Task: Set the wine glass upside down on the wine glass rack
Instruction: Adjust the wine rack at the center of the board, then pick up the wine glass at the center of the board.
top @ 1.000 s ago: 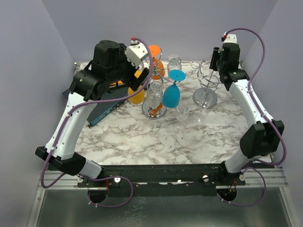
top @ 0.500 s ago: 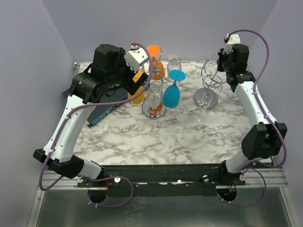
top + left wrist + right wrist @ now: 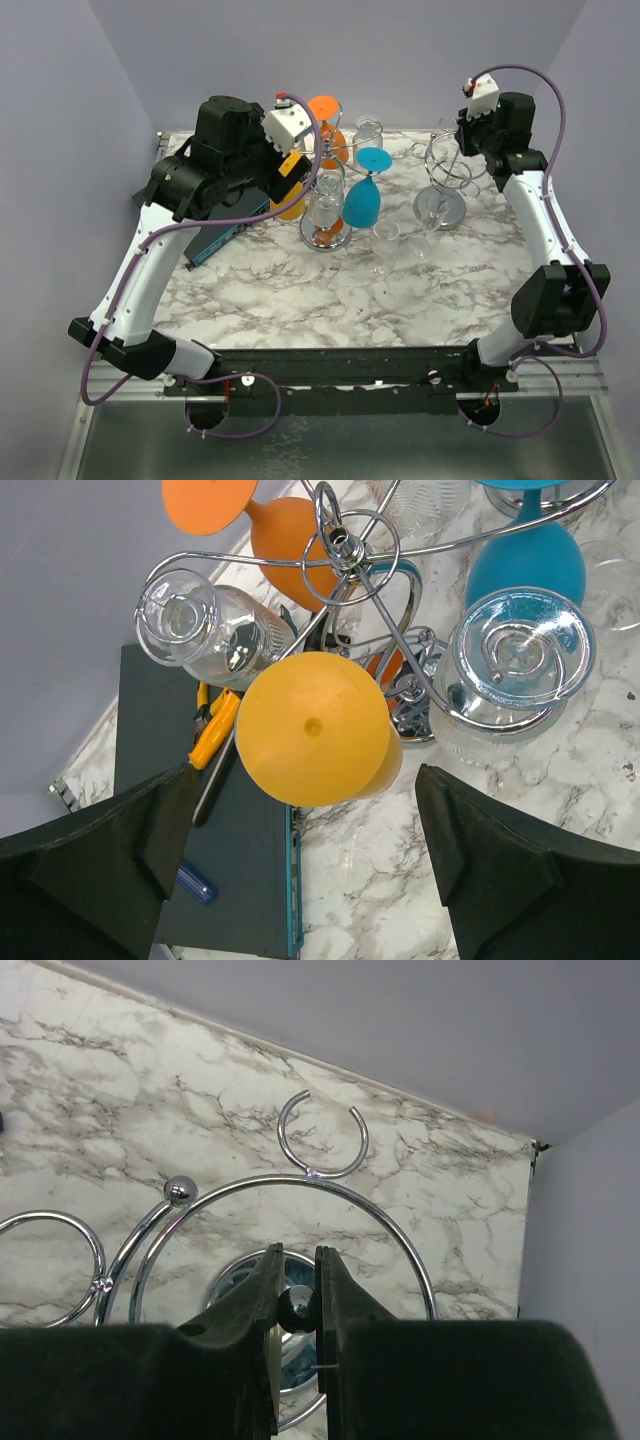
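Knob (image 3: pixel 297 1308) of rack (image 3: pixel 300 1177) apparently pinched by right hand (image 3: pixel 297 1268).

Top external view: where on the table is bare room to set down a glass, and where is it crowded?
The wide marble strip between the two clear glasses and the near edge is bare, also the patch between the empty rack and the right arm. Crowded: the far left, around the loaded rack and dark box.

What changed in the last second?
The right gripper closed on the chrome ball atop the empty rack and swung rightward, nudging that rack slightly right. The left gripper stayed open over the yellow glass; the loaded rack stayed put.
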{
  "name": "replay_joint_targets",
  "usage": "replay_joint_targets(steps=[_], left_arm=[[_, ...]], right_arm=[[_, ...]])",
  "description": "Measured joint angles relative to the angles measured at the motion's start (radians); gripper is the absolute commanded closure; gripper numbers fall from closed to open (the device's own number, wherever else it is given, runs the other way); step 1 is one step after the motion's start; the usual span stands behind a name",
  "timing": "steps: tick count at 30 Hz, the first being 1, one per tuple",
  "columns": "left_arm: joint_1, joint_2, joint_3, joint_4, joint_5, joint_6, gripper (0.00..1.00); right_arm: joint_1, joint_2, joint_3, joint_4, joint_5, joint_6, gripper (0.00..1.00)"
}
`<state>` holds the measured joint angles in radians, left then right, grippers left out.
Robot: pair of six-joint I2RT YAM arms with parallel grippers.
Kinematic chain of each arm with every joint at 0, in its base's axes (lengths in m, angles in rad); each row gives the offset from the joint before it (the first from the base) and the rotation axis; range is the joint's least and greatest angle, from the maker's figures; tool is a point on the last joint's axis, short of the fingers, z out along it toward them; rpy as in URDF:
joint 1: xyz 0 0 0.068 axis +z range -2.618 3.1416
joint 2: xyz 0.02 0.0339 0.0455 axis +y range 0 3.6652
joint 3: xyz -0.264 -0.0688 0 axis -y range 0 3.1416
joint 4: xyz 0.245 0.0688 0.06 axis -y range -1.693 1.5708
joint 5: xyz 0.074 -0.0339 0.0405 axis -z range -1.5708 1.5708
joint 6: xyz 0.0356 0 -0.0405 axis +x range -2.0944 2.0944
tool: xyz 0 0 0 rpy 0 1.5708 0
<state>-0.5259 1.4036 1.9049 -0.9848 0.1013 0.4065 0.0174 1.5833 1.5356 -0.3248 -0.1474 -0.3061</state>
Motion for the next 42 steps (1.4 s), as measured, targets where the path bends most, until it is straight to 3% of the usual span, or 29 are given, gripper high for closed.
replay_joint_targets(steps=[3,7,9,13,20,27,34,42], left_arm=[[0.000,-0.003,-0.003,-0.001,0.004,0.002,0.01],[0.000,-0.007,-0.009,-0.004,0.008,0.002,0.01],[0.000,-0.009,-0.014,-0.005,0.011,0.002,0.01],[0.000,-0.011,-0.017,-0.008,0.015,0.002,0.01],[0.000,-0.011,-0.017,-0.014,0.019,0.002,0.01],[0.000,-0.013,-0.017,-0.036,0.029,-0.003,0.01],[0.000,-0.030,-0.025,-0.046,0.038,-0.010,0.01],[0.000,-0.034,-0.032,-0.053,0.043,-0.016,0.01]], right_arm=[[-0.002,-0.009,-0.008,-0.006,-0.019,-0.022,0.85],[-0.003,-0.036,-0.057,0.041,-0.014,-0.024,0.50],[-0.004,-0.054,-0.077,0.064,0.004,-0.011,0.38],[-0.006,-0.087,-0.088,0.102,0.054,0.028,0.25],[-0.006,-0.143,-0.087,0.090,0.091,0.151,0.25],[0.042,-0.327,-0.096,-0.024,0.022,0.351,0.26],[0.299,-0.443,-0.262,-0.129,0.013,0.473,0.32],[0.322,-0.432,-0.446,-0.233,0.013,0.581,0.36]])
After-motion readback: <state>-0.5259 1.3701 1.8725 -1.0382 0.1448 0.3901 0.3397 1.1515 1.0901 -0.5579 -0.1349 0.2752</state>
